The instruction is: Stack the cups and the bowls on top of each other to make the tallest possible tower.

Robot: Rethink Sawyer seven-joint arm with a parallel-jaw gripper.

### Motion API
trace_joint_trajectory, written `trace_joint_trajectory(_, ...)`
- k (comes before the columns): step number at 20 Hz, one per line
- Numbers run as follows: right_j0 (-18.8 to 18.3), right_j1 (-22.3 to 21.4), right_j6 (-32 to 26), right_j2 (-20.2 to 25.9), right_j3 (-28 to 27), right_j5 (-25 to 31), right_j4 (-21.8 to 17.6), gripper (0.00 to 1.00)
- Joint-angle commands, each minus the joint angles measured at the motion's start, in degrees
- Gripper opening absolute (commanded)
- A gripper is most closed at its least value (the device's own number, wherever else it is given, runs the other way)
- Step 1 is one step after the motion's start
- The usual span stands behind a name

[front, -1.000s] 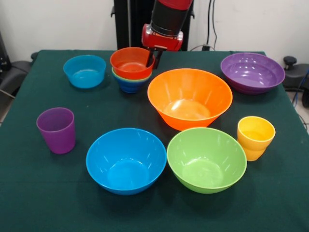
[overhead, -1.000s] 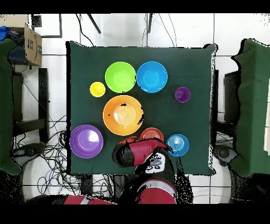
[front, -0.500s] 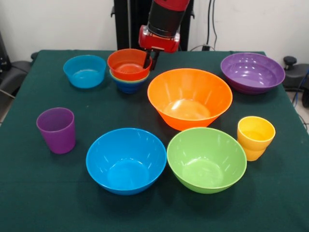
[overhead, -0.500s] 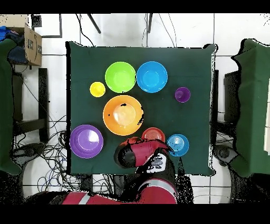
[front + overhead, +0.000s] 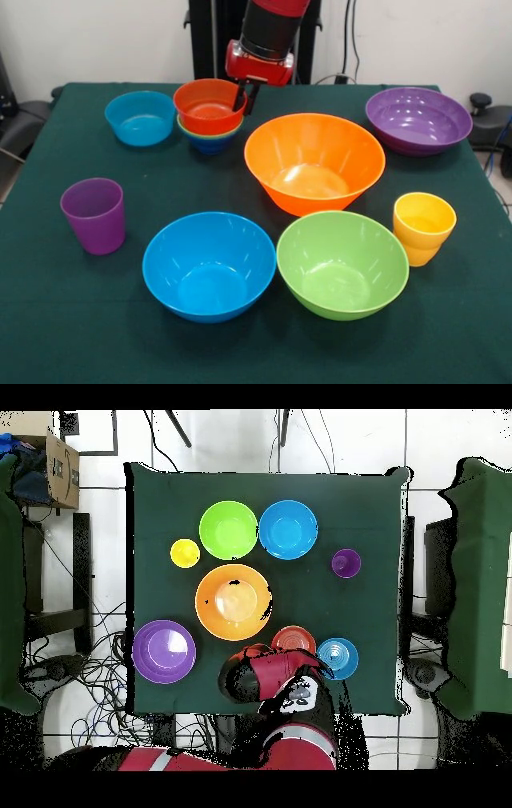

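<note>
1. Gripper (image 5: 244,98): fingers clamped on the red-orange bowl's (image 5: 208,106) rim, one inside, one outside.
2. That bowl sits nested on a small stack (image 5: 210,136) at the table's far side; green and dark blue rims show below it, bodies mostly hidden.
3. Overhead, the arm (image 5: 262,679) covers the gripper and part of the bowl; stack layers not visible there.
4. Light blue bowl (image 5: 141,118) just beside the stack.
</note>
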Motion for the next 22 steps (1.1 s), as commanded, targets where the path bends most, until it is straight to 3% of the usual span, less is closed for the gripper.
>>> trace_joint_trajectory(1, -0.5, 2.3, 8.4, 4.8, -0.6, -5.1, 1.5, 0.0)
trace_joint_trajectory(13, -1.9, 4.9, 8.2, 6.7, -1.4, -7.5, 1.7, 0.0)
trace_joint_trajectory(22, -2.9, 3.6, 7.4, 7.8, -1.1, -7.2, 1.4, 0.0)
